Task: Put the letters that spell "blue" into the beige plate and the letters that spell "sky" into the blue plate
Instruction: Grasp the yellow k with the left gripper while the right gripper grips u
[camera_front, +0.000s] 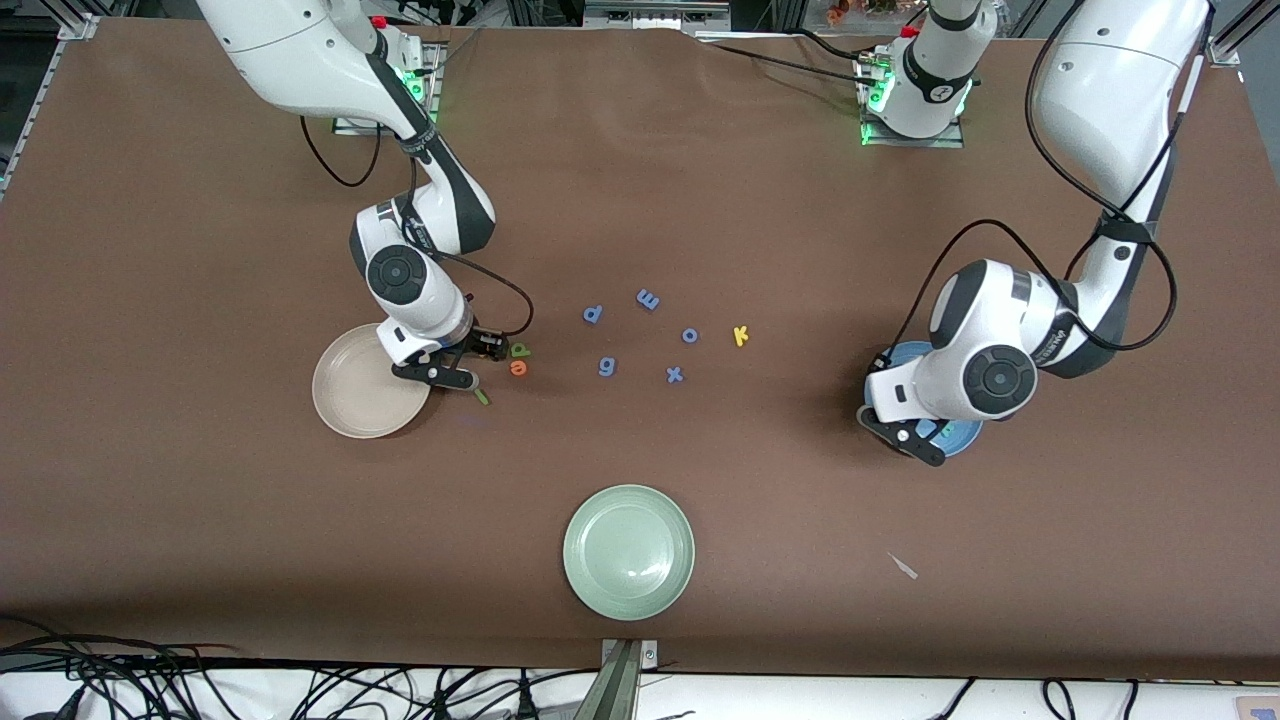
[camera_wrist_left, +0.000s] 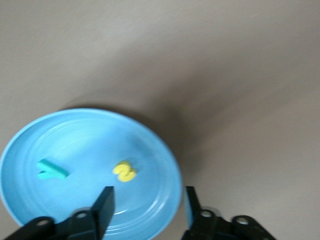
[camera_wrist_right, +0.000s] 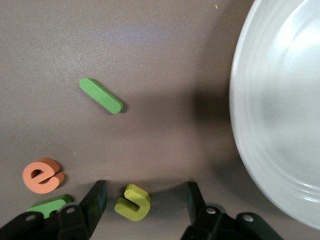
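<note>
My right gripper (camera_wrist_right: 145, 202) is low over the table beside the beige plate (camera_wrist_right: 280, 100), open, with the yellow u (camera_wrist_right: 133, 202) lying loose between its fingers. The dark-green l (camera_wrist_right: 101, 95), orange e (camera_wrist_right: 42, 175) and green b (camera_wrist_right: 48, 205) lie close by on the table. In the front view this gripper (camera_front: 455, 378) is at the beige plate's (camera_front: 350, 400) rim. My left gripper (camera_wrist_left: 147, 207) hangs open and empty over the blue plate (camera_wrist_left: 30, 150), which holds the teal y (camera_wrist_left: 51, 170) and yellow s (camera_wrist_left: 125, 171). The yellow k (camera_front: 740, 335) lies mid-table.
Several blue-purple letters (camera_front: 648, 298) are scattered mid-table between the two arms. A pale green plate (camera_front: 628, 551) sits nearer the front camera. A small white scrap (camera_front: 903, 566) lies toward the left arm's end.
</note>
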